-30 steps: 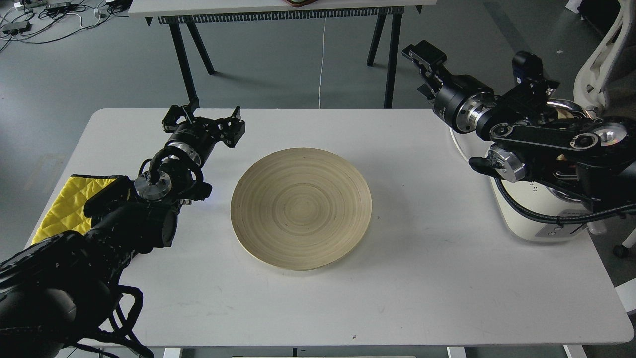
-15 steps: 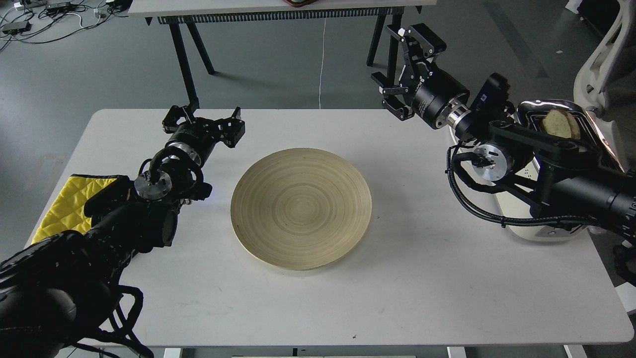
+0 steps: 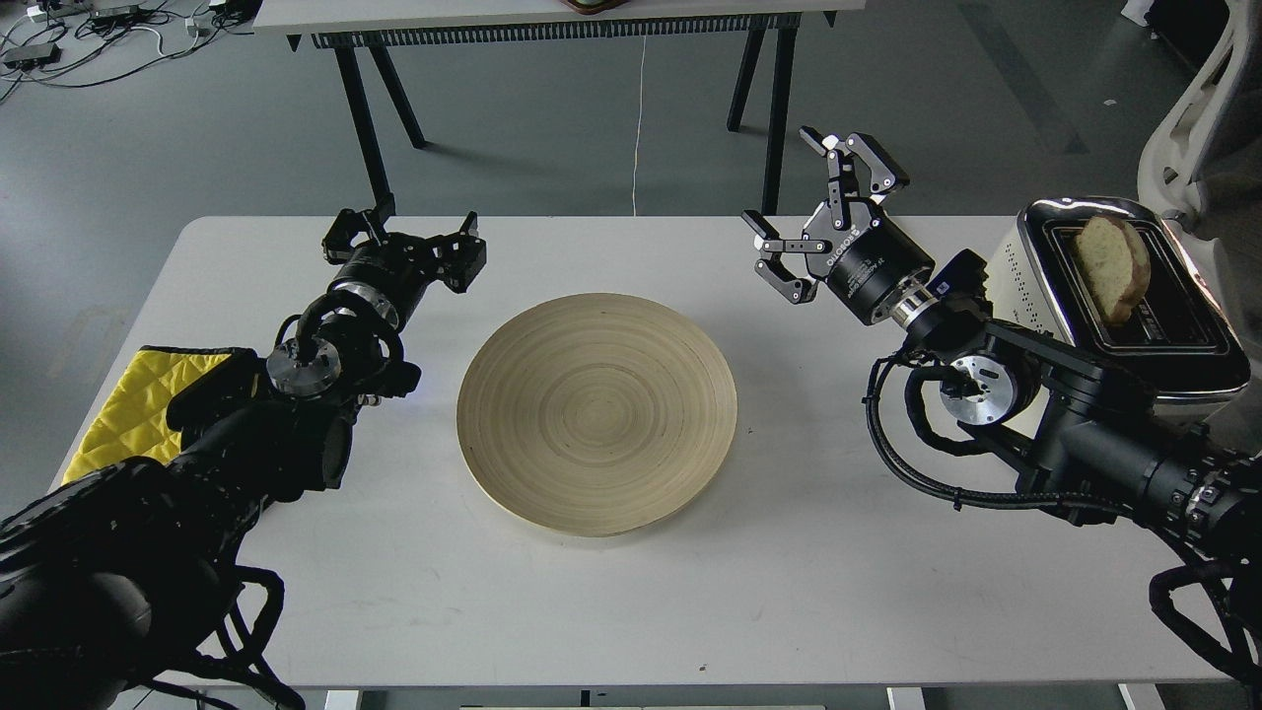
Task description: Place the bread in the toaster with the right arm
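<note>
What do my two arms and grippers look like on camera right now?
Both arms are black and jointed. The right gripper is black with slim linked fingers, white lettering on its round body, a silver wrist ring and looped black cables. The left gripper is squat and dark, behind a silver disc joint.

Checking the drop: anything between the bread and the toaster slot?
Nothing visible. The bread already stands in a slot of the toaster, its upper part sticking out. The right gripper is open and apart from it, over the table left of the toaster.
</note>
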